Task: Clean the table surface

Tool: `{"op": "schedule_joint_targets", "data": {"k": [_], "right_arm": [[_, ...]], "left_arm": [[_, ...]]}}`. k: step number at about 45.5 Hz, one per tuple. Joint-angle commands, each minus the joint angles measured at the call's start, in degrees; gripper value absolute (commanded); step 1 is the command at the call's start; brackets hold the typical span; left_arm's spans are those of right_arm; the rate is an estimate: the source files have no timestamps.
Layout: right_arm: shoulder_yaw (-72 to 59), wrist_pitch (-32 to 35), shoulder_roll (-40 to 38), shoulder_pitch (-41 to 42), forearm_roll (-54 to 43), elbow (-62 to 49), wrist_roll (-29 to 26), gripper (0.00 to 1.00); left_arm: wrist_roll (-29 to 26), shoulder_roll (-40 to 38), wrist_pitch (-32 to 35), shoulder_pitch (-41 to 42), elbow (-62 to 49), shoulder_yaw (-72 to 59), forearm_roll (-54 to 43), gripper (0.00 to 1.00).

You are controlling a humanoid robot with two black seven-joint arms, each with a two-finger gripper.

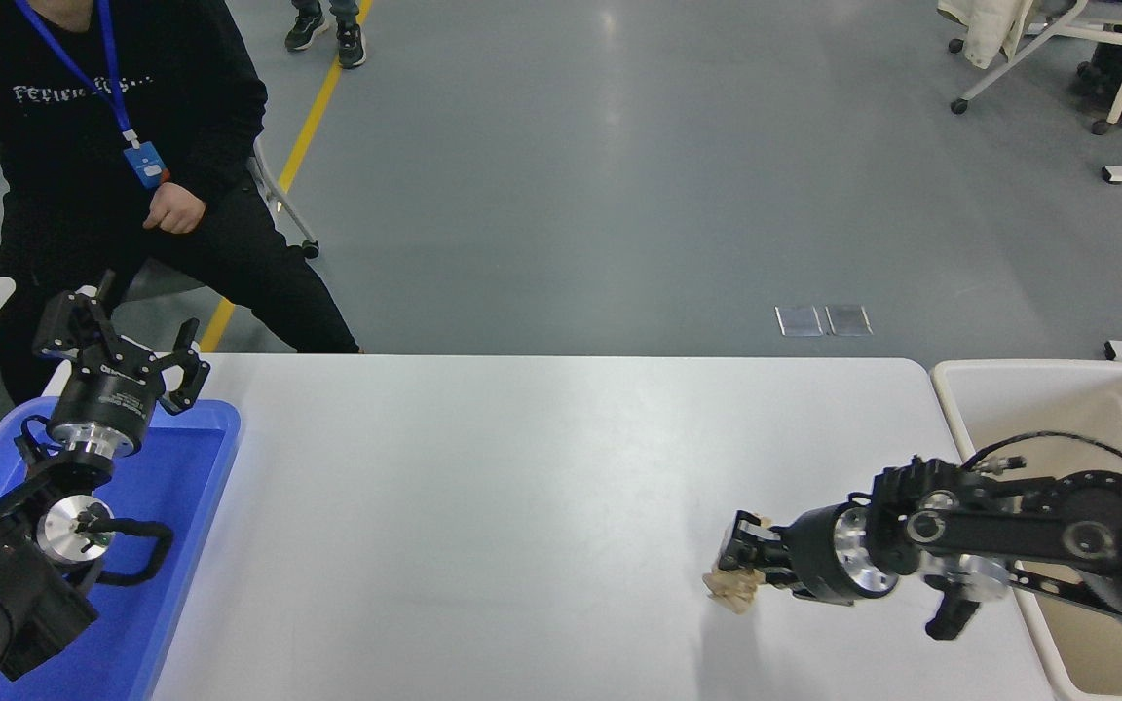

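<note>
Right claw (738,568) is clenched on a crumpled tan wad (731,589), held just above the white surface (522,487), near the beige tub (1058,409). Wad looks light, soft, crushable; a pinch across its bulk should hold. Left claw (123,341) is parked, released, over the blue tray (186,506).

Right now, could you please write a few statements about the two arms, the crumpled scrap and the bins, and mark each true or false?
1. The right gripper holds a crumpled tan scrap. True.
2. The scrap lies inside the beige tub. False: it is over the white table, left of the tub.
3. The left gripper hangs over the blue tray, jaws open. True.
4. The blue tray sits at the table's right end. False: it sits at the left end.
</note>
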Motion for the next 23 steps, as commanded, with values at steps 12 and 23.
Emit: {"op": "schedule_joint_targets", "data": {"k": [12,23], "right_arm": [[0.4,25.7,-29.1,17.3,-0.2,2.2,-0.2,0.00],[0.4,28.3,-32.3,17.4,-0.7,1.9,-0.2,0.00]], "left_arm": [[0.0,0.0,0.0,0.0,-0.1,0.0,0.0,1.00],[0.0,0.0,0.1,0.0,0.0,0.0,0.0,1.00]]}}
